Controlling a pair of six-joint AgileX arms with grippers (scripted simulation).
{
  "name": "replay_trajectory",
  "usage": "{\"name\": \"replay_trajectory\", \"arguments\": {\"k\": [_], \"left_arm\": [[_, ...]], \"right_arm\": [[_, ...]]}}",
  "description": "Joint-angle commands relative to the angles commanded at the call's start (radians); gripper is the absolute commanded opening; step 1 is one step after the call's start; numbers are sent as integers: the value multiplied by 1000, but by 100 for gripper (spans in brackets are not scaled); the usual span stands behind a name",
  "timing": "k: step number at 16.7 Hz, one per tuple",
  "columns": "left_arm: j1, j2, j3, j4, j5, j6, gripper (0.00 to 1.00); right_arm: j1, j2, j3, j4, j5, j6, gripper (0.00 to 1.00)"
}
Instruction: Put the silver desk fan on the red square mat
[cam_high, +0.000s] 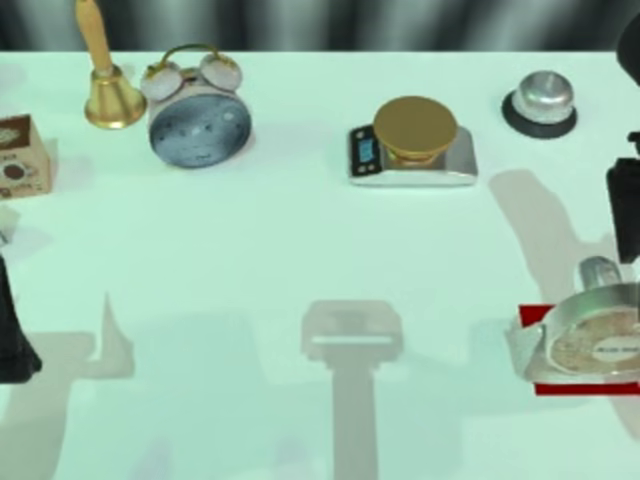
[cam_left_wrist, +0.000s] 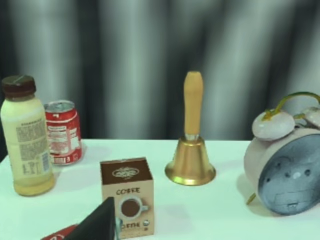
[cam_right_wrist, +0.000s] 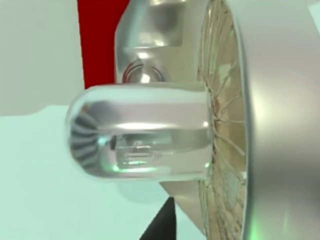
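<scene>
The silver desk fan (cam_high: 588, 338) hangs tilted at the table's right edge, its gold-beige mesh face turned upward and its stubby motor housing (cam_right_wrist: 142, 131) pointing to the far side. Under it lies the red square mat (cam_high: 536, 317), mostly covered, with only its left and near edges showing. My right gripper (cam_high: 628, 250) reaches in from the right edge and is shut on the fan's chrome ring (cam_right_wrist: 280, 100). One dark fingertip (cam_right_wrist: 165, 225) presses against the back of the ring; the other is hidden. My left gripper (cam_high: 15, 345) is parked at the left edge, open and holding nothing.
A silver scale with a gold plate (cam_high: 412, 142) and a dome bell (cam_high: 541, 102) stand at the back right. An alarm clock (cam_high: 198, 108), a brass hand bell (cam_high: 108, 85) and a coffee box (cam_high: 20, 158) stand at the back left. A bottle (cam_left_wrist: 26, 142) and a red can (cam_left_wrist: 62, 132) stand beyond them.
</scene>
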Motion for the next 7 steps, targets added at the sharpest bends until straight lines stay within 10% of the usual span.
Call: {"name": "replay_trajectory", "arguments": {"k": [7], "left_arm": [[0, 0, 0, 0, 0, 0, 100]], "right_arm": [[0, 0, 0, 0, 0, 0, 100]]}}
